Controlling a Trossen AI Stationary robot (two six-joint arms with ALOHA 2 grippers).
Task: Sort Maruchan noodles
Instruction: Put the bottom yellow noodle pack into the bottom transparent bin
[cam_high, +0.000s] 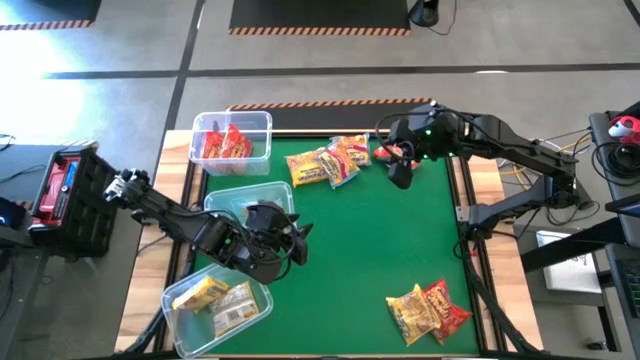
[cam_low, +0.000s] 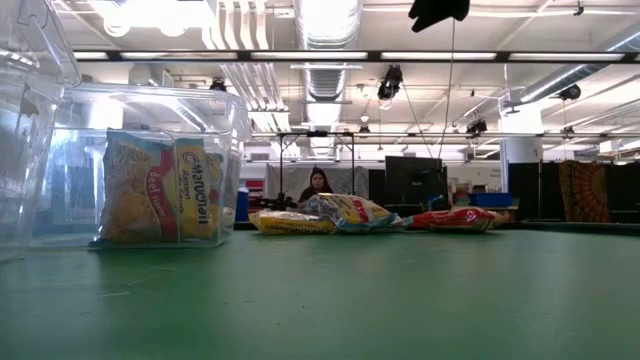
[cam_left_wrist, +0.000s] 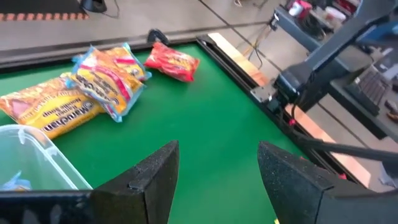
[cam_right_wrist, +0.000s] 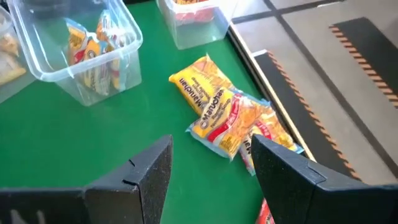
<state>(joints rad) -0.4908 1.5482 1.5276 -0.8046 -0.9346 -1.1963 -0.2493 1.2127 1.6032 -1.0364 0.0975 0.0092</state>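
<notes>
I count three clear bins (cam_high: 232, 122) down the left side of the green table (cam_high: 380, 240). The far bin holds red packets (cam_high: 226, 146), at least two, though I cannot count them exactly. The middle bin (cam_high: 250, 198) sits partly under my left arm, and from my right wrist I see two orange-and-blue packets (cam_right_wrist: 87, 43) standing inside it. The near bin (cam_high: 215, 300) holds two yellow packets (cam_high: 222, 298).

Loose on the table, at the far edge, lie one yellow packet (cam_high: 308, 167) and, touching it, an orange-and-blue one (cam_high: 345, 157); a second orange-and-blue packet may lie under that one, I cannot tell. A single red packet (cam_left_wrist: 173, 61) lies just beside them, below my right gripper. Near the front right corner sit two more, one yellow (cam_high: 410, 312) and one red (cam_high: 445, 308), overlapping.

The yellow wrappers carry the word "Maruchan" in black, readable on the far loose packet and on a packet in the middle bin from table height. Smaller print there is too fine for me to read.

My left gripper (cam_high: 290, 240) hangs over the table beside the middle bin, its fingers (cam_left_wrist: 152, 180) half open and holding nothing. My right gripper (cam_high: 398, 168) hangs over the far edge above the red packet, its fingers (cam_right_wrist: 280, 171) half open as well, nothing between them.
</notes>
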